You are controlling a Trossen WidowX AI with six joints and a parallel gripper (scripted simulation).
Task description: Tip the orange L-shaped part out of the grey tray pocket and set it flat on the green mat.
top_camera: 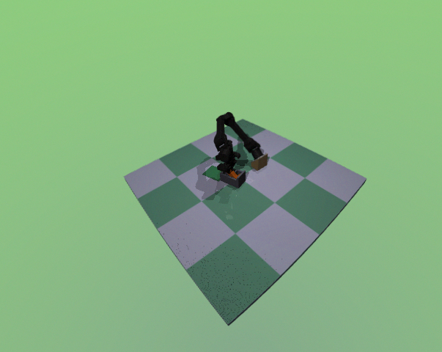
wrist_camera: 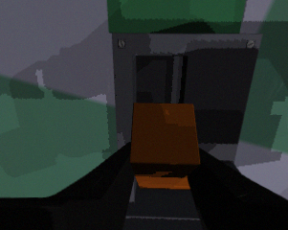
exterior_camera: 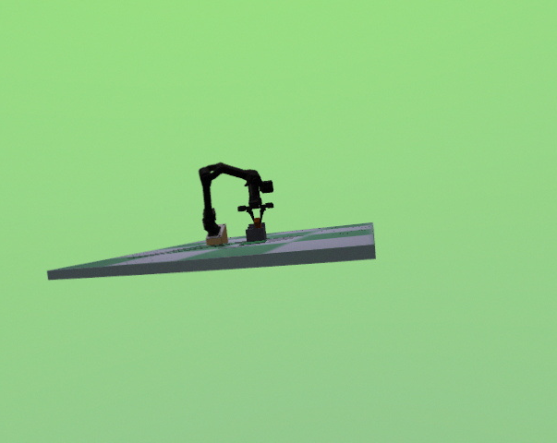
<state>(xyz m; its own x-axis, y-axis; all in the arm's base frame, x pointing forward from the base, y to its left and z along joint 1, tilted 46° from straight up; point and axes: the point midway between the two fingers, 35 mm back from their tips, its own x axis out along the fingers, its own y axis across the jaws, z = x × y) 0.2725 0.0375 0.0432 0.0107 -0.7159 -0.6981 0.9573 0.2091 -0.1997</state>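
Clamped on the orange L-shaped part [top_camera: 233, 174] [exterior_camera: 257, 222] [wrist_camera: 164, 134], black hand [exterior_camera: 257, 220] [wrist_camera: 160, 149] right over the grey tray [top_camera: 229, 180] [exterior_camera: 256, 233] [wrist_camera: 124, 86]. Raised end pinched, long axis hard to tell. Green mat [top_camera: 212, 172] [wrist_camera: 177, 16] at 12 o'clock in wrist view, so probably lift, then go that way.

Arm [top_camera: 241, 133] [exterior_camera: 232, 170]: one
Gripper [top_camera: 229, 170] [exterior_camera: 257, 221] [wrist_camera: 160, 149]: one
Fingers [exterior_camera: 250, 214]: two
Part [top_camera: 234, 174] [exterior_camera: 257, 222] [wrist_camera: 165, 134]: one
Tray [top_camera: 229, 181] [exterior_camera: 256, 234] [wrist_camera: 124, 96]: one
Mat [top_camera: 212, 172] [wrist_camera: 177, 11]: one, at the tray's ten o'clock in the top view
Base [top_camera: 259, 163] [exterior_camera: 216, 241]: one, at the tray's two o'clock in the top view
Screws [wrist_camera: 121, 43]: two, at the tray's eleven and one o'clock in the wrist view
Board [top_camera: 236, 212] [exterior_camera: 316, 251]: one
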